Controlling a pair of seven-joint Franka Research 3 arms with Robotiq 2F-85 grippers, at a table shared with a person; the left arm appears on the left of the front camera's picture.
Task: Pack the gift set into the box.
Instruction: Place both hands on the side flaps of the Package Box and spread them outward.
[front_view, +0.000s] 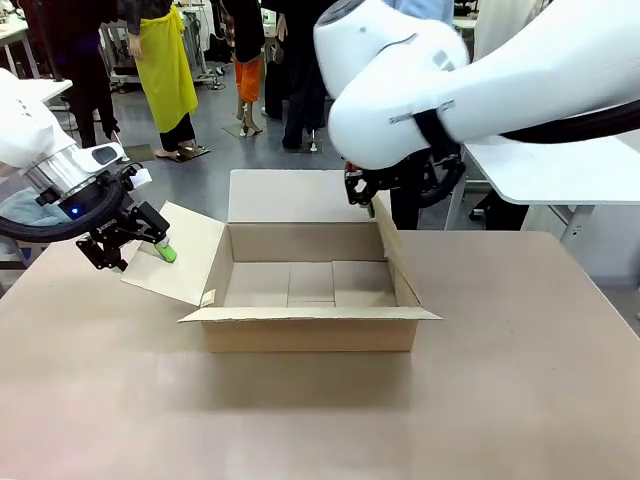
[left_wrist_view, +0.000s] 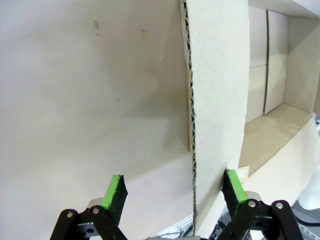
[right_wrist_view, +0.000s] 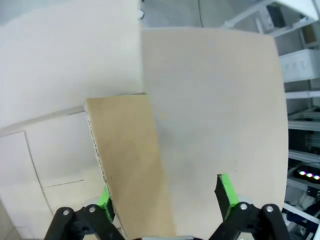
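The brown cardboard box (front_view: 310, 332) stands open in the middle of the table, its left and front flaps spread, and its inside is bare. My left gripper (front_view: 148, 246) is open astride the edge of the left flap (left_wrist_view: 220, 100), one green pad (left_wrist_view: 116, 192) on each side, the flap nearer the right one. At the far corner of the right flap (right_wrist_view: 130, 160) my right gripper (front_view: 362, 200) is also open, the flap standing between its fingers (right_wrist_view: 225, 192). The gift set is out of view.
The tan table (front_view: 500, 400) stretches wide around the box on the near and right sides. A white table (front_view: 560, 170) stands behind at the right. Several people stand far back on the grey floor.
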